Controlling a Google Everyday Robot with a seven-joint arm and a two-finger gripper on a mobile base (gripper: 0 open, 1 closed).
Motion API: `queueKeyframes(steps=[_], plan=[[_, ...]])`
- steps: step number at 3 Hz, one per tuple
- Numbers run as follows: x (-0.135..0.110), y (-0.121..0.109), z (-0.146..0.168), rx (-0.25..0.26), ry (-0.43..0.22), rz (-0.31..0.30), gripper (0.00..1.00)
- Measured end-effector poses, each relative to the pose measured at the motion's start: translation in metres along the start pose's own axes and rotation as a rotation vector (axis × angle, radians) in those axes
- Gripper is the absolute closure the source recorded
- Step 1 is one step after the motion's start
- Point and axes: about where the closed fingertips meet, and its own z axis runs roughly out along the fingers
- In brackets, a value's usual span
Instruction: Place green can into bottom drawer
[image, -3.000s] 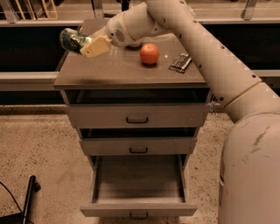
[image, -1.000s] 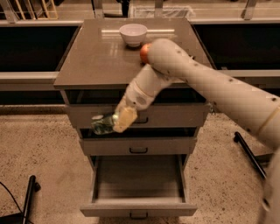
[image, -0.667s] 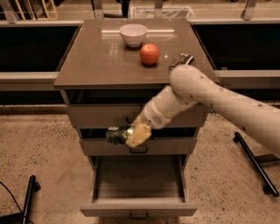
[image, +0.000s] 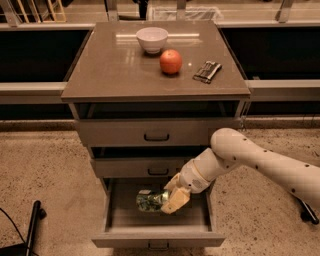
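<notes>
My gripper (image: 167, 199) is shut on the green can (image: 149, 201) and holds it on its side inside the open bottom drawer (image: 158, 240), just above the drawer's floor near the middle. The can's silver end points right. My white arm (image: 250, 160) reaches in from the right, across the front of the cabinet. The two drawers above are pulled out a little.
On the cabinet top (image: 100, 75) stand a white bowl (image: 152, 39), an orange fruit (image: 171, 61) and a snack bar in a dark wrapper. A black pole base (image: 31, 225) lies on the floor at the lower left. Dark shelving runs behind the cabinet.
My arm has carried the can from the cabinet top's left edge down past the upper drawers and into the open bottom drawer.
</notes>
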Motion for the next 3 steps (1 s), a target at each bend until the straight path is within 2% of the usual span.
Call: queueKeyframes(steps=[1,2,3], plan=[[0.004,0.000,0.004,-0.022,-0.002,-0.026,1.00],[0.006,-0.014,0.002,0.063,-0.016,0.002,1.00],[0.029,-0.050,0.008,0.110,-0.121,0.004,1.00]])
